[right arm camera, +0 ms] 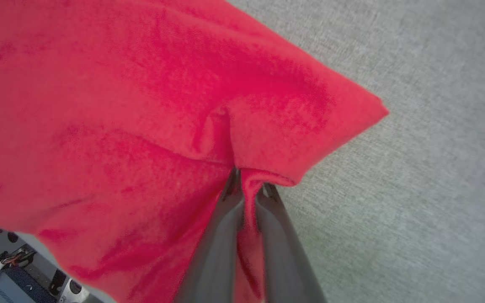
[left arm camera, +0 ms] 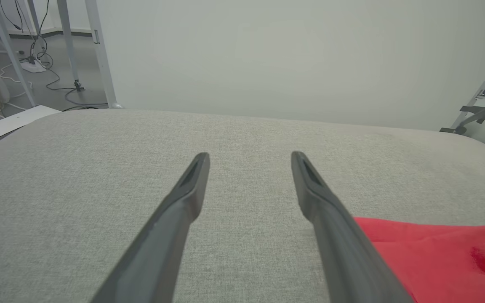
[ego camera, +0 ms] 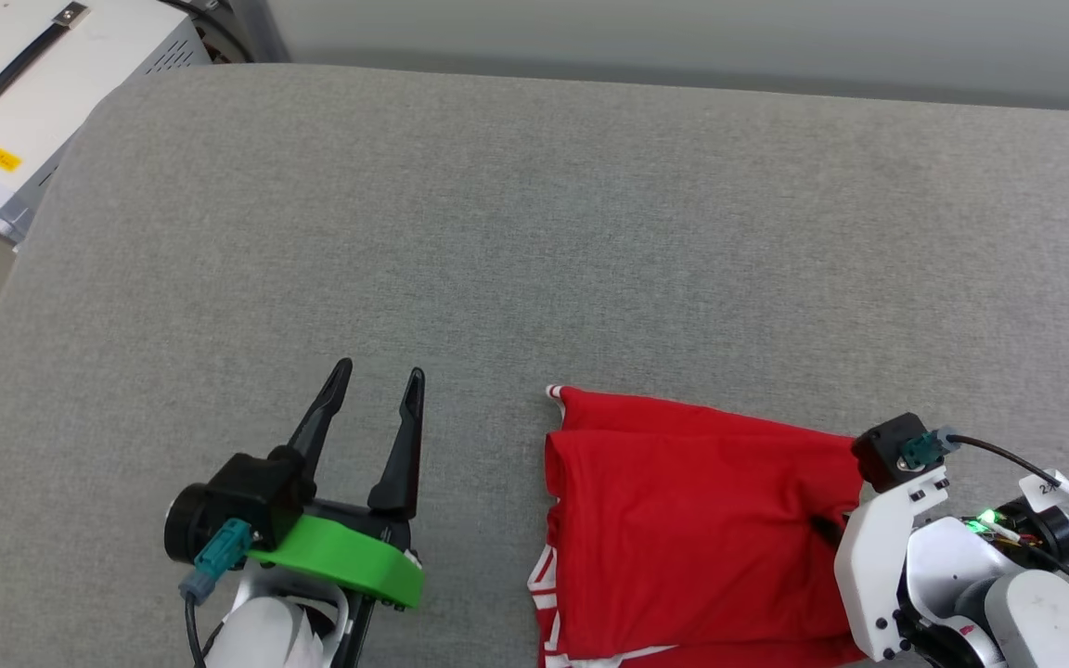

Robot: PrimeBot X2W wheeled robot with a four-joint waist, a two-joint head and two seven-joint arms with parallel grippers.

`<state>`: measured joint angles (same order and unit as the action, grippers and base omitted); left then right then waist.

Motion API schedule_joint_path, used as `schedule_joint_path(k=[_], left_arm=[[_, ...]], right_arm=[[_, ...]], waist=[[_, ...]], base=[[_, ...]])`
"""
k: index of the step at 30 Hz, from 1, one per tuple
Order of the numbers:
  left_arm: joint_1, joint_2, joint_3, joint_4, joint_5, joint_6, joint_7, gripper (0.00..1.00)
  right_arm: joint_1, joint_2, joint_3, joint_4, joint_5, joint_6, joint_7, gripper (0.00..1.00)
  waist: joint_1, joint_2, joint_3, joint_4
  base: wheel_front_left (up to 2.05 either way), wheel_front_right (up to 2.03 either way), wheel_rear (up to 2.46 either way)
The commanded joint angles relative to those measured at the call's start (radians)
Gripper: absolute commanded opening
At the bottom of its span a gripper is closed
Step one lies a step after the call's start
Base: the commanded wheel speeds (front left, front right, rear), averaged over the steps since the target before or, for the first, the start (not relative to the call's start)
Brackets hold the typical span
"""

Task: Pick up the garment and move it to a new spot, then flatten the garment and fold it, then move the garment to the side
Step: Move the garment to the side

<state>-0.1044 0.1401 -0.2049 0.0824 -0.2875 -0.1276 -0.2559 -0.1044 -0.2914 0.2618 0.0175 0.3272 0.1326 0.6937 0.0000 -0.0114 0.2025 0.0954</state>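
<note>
the right hand [right arm camera: 249, 185] pinches the folded red garment [ego camera: 683, 520] at the worktop's [ego camera: 534, 232] near edge. the left hand [ego camera: 380, 369] is spread wide, holding nothing.

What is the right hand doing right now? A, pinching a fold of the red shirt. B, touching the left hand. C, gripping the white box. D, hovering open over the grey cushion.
A: in the right wrist view the right hand has its two dark fingers shut on a raised fold of the red shirt.
</note>
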Motion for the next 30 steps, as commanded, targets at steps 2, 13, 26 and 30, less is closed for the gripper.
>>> schedule_joint_path(k=[2,13,26,30], left_arm=[[0.010,0.001,-0.011,0.000,-0.010,-0.003,-0.006,1.00],[-0.004,-0.005,-0.103,-0.023,-0.002,-0.003,-0.006,1.00],[-0.140,0.053,-0.205,-0.084,0.010,-0.003,-0.006,1.00],[-0.164,0.090,-0.199,-0.095,0.012,-0.003,-0.006,1.00]], right_arm=[[-0.031,-0.062,0.027,-0.023,-0.018,-0.002,-0.009,0.00],[-0.177,-0.395,0.116,-0.095,-0.087,-0.002,-0.046,0.00],[-0.288,-0.587,-0.017,0.233,-0.070,-0.002,-0.255,0.00],[-0.344,-0.581,-0.074,0.369,-0.093,-0.002,-0.364,0.00]], waist=[[0.0000,0.0114,-0.029,-0.056],[0.0000,0.0114,0.022,-0.243],[0.0000,0.0114,0.241,-0.363],[0.0000,0.0114,0.300,-0.365]], base=[[0.00,0.00,0.00],[0.00,0.00,0.00],[0.00,0.00,0.00],[0.00,0.00,0.00]])
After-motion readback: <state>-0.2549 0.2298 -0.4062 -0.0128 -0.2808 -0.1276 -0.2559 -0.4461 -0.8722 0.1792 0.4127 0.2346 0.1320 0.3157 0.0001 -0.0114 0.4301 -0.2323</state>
